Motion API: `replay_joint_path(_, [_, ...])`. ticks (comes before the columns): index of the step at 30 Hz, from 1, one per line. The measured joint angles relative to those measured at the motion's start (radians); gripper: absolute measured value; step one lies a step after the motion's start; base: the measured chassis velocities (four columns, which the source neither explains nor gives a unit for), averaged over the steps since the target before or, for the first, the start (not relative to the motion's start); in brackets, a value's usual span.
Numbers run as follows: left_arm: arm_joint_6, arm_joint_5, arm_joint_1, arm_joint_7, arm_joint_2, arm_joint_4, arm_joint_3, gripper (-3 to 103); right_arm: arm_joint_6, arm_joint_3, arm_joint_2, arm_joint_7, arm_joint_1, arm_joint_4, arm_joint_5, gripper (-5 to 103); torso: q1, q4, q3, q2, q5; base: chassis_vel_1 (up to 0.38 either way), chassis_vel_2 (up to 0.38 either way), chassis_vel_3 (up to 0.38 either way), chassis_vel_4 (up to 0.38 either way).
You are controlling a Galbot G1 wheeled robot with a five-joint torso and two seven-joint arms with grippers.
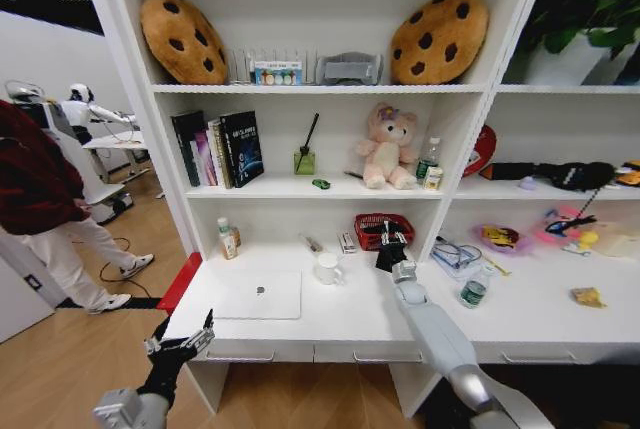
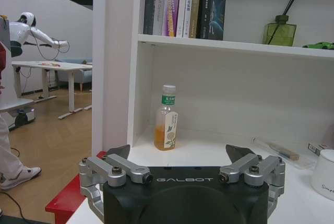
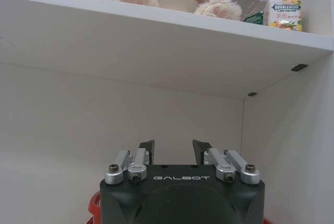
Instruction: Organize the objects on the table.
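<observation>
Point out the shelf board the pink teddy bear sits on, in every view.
Head view: the shelf board lies mid-picture, under the books, reed diffuser and teddy bear.
Left wrist view: its front edge runs under the books and diffuser, above the juice bottle.
Right wrist view: seen from beneath, bear's paws on it.
Shared landmarks: diffuser, bear.
</observation>
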Motion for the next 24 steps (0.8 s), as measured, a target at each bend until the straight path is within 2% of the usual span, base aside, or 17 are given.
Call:
replay_joint_path(2, [0.000,0.000,0.000,0.000,0.000,0.000,0.000,100,-0.015,0.004,-0.007,0.000,-0.008,0.019,0.009,44,0.000,0.0000,0.000,0.000,0.0000,0.000,0.000,0.000,0.000])
replay_joint_path(5, [0.000,0.000,0.000,0.000,0.000,0.000,0.000,100,-0.068,0.025,-0.047,-0.031,-0.056,0.121,0.072,60,0.000,-0.0002,0.000,0.000,0.0000,0.000,0.000,0.000,0.000])
replay_joint_path(6, [0.000,0.000,0.000,0.000,0.000,0.000,0.000,100,-0.068,0.025,-0.047,-0.031,-0.056,0.121,0.072,60,0.000,-0.0002,0.000,0.000,0.0000,0.000,0.000,0.000,0.000])
replay_joint_path(8, [0.000,0.000,0.000,0.000,0.000,0.000,0.000,100,-0.084,0.045,-0.086,-0.065,-0.113,0.218,0.109,71,0.000,-0.0001,0.000,0.000,0.0001,0.000,0.000,0.000,0.000])
replay_joint_path(9, [0.000,0.000,0.000,0.000,0.000,0.000,0.000,100,-0.116,0.058,-0.118,-0.070,-0.158,0.289,0.112,76,0.000,0.0003,0.000,0.000,0.0000,0.000,0.000,0.000,0.000])
replay_joint_path(10, [0.000,0.000,0.000,0.000,0.000,0.000,0.000,100,-0.116,0.058,-0.118,-0.070,-0.158,0.289,0.112,76,0.000,0.0003,0.000,0.000,0.0000,0.000,0.000,0.000,0.000])
replay_joint_path(11, [0.000,0.000,0.000,0.000,0.000,0.000,0.000,100,-0.151,0.068,-0.144,-0.071,-0.197,0.349,0.117,76,0.000,0.0000,0.000,0.000,-0.0002,0.000,0.000,0.000,0.000])
replay_joint_path(13, [0.000,0.000,0.000,0.000,0.000,0.000,0.000,100,-0.257,0.096,-0.204,-0.035,-0.315,0.507,0.131,87,0.000,-0.0005,0.000,0.000,0.0003,0.000,0.000,0.000,0.000])
replay_joint_path(14, [0.000,0.000,0.000,0.000,0.000,0.000,0.000,100,-0.337,0.121,-0.231,0.006,-0.389,0.603,0.147,92,0.000,-0.0005,0.000,0.000,0.0002,0.000,0.000,0.000,0.000])
replay_joint_path(15, [0.000,0.000,0.000,0.000,0.000,0.000,0.000,100,-0.337,0.121,-0.231,0.006,-0.389,0.603,0.147,92,0.000,-0.0005,0.000,0.000,0.0002,0.000,0.000,0.000,0.000])
replay_joint_path(16, [0.000,0.000,0.000,0.000,0.000,0.000,0.000,100,-0.425,0.151,-0.250,0.050,-0.472,0.708,0.187,92,0.000,-0.0003,0.000,0.000,-0.0002,0.000,0.000,0.000,0.000])
replay_joint_path(17, [0.000,0.000,0.000,0.000,0.000,0.000,0.000,100,-0.504,0.184,-0.262,0.087,-0.564,0.806,0.242,99,0.000,-0.0002,0.000,0.000,-0.0004,0.000,0.000,0.000,0.000])
replay_joint_path(18, [0.000,0.000,0.000,0.000,0.000,0.000,0.000,100,-0.564,0.212,-0.265,0.111,-0.647,0.880,0.286,100,0.000,-0.0003,0.000,0.000,0.0000,0.000,0.000,0.000,0.000])
replay_joint_path(19, [0.000,0.000,0.000,0.000,0.000,0.000,0.000,100,-0.564,0.212,-0.265,0.111,-0.647,0.880,0.286,100,0.000,-0.0003,0.000,0.000,0.0000,0.000,0.000,0.000,0.000])
replay_joint_path(21, [0.000,0.000,0.000,0.000,0.000,0.000,0.000,100,-0.648,0.295,-0.261,0.139,-0.805,1.017,0.375,100,0.000,-0.0006,0.000,0.000,0.0000,0.000,0.000,0.000,0.000])
replay_joint_path(22, [0.000,0.000,0.000,0.000,0.000,0.000,0.000,100,-0.648,0.295,-0.261,0.139,-0.805,1.017,0.375,100,0.000,-0.0006,0.000,0.000,0.0000,0.000,0.000,0.000,0.000])
replay_joint_path(24, [0.000,0.000,0.000,0.000,0.000,0.000,0.000,100,-0.671,0.368,-0.244,0.142,-0.924,1.114,0.412,100,0.000,-0.0001,0.000,0.000,-0.0001,0.000,0.000,0.000,0.000])
